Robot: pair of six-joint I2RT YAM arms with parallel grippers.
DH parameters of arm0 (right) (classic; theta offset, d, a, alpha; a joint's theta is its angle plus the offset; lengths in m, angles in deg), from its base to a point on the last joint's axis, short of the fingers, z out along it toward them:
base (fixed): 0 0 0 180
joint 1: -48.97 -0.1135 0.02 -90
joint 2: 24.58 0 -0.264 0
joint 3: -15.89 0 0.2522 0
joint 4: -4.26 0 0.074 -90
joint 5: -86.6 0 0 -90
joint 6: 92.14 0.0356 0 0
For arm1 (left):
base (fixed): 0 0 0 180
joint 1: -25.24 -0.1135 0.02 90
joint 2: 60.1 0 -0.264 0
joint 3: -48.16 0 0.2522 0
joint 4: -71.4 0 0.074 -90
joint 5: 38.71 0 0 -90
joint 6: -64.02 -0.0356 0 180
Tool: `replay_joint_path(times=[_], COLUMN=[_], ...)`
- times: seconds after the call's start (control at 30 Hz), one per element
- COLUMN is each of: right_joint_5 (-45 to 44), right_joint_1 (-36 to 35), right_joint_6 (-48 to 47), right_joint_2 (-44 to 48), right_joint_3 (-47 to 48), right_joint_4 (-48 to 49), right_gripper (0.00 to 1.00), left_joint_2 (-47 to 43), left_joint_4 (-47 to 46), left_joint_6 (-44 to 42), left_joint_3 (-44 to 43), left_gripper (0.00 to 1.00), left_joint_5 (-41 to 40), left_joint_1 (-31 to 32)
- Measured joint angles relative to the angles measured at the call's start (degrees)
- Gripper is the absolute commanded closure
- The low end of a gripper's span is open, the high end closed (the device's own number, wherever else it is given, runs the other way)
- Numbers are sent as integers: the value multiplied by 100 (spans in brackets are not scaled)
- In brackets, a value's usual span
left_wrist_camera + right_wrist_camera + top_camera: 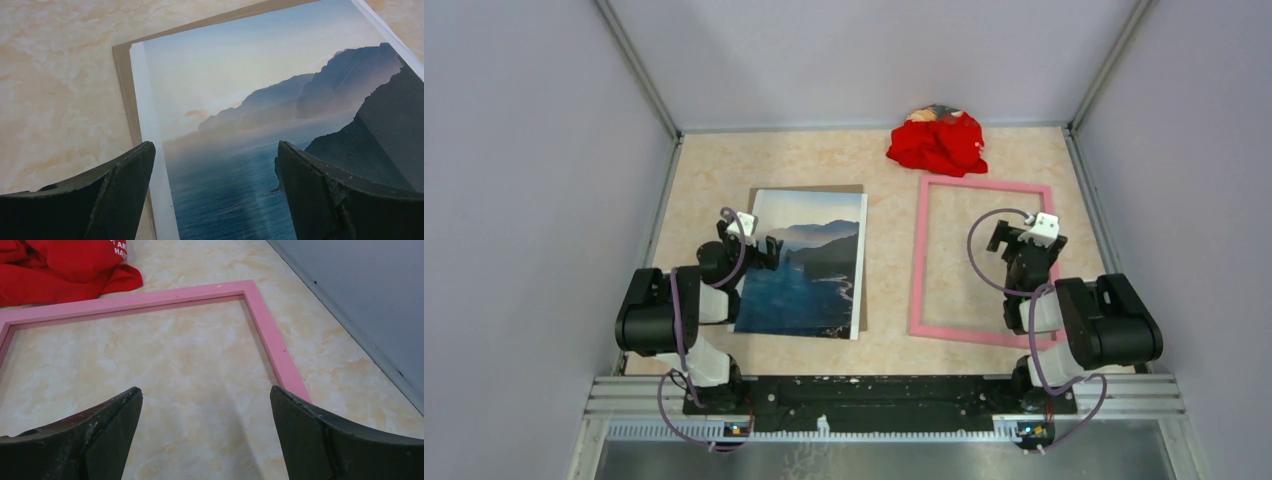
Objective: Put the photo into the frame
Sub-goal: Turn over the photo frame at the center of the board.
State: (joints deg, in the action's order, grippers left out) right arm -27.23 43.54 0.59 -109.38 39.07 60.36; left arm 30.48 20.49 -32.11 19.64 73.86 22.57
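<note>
Well, the photo [804, 262] lies face up, left of centre in the top view, on a brown backing board [122, 85]. The left gripper [215, 160] hangs over its left edge, fingers spread and empty. Right of centre lies the pink frame [919, 255], with the right gripper [207, 400] above it, equally wide apart.

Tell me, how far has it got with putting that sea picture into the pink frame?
Nothing looks done yet: the photo lies on its brown backing board, apart from the frame, which lies empty, pink side up. In hand: the left jaws stand open over the photo's edge, the right jaws open over the table inside the frame. To do: grip the photo, carry it over, lay it in.
</note>
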Motion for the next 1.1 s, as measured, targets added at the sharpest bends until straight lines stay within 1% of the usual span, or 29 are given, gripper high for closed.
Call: replay_joint_path(times=[0.53,0.6,0.7,0.73,0.8,0.87,0.93,1.03,1.1], right_joint_5=[-11,-225,-597,-636,-581,-326,101,540,935], right_joint_1=[-20,-151,-496,-560,-610,-608,-581,-551,-527], right_joint_6=[-17,-111,-96,57,363,706,1023,1709,2107], right_joint_2=[61,299,927,1165,1506,1853,2181,2406,2356], right_joint_3=[0,15,448,848,1635,2299,2763,3195,3331], right_joint_4=[-57,-289,-1451,-2151,-3187,-3932,-4454,-5141,-5519], right_gripper=[1,1,1,1,1,1,1,1,1], left_joint_2=[-9,-48,-146,-219,-385,-490,-494,-511,-514], left_joint_4=[4,55,166,400,1189,2465,3620,4712,5438], left_joint_6=[0,0,28,39,11,-33,-103,-127,-118], left_joint_3=[0,-2,-24,-116,-525,-1410,-2529,-3567,-4063], left_gripper=[1,1,1,1,1,1,1,1,1], left_joint_5=[2,2,-61,-68,-50,7,11,11,44], left_joint_1=[0,0,-2,-20,-35,-46,-59,-92,-125])
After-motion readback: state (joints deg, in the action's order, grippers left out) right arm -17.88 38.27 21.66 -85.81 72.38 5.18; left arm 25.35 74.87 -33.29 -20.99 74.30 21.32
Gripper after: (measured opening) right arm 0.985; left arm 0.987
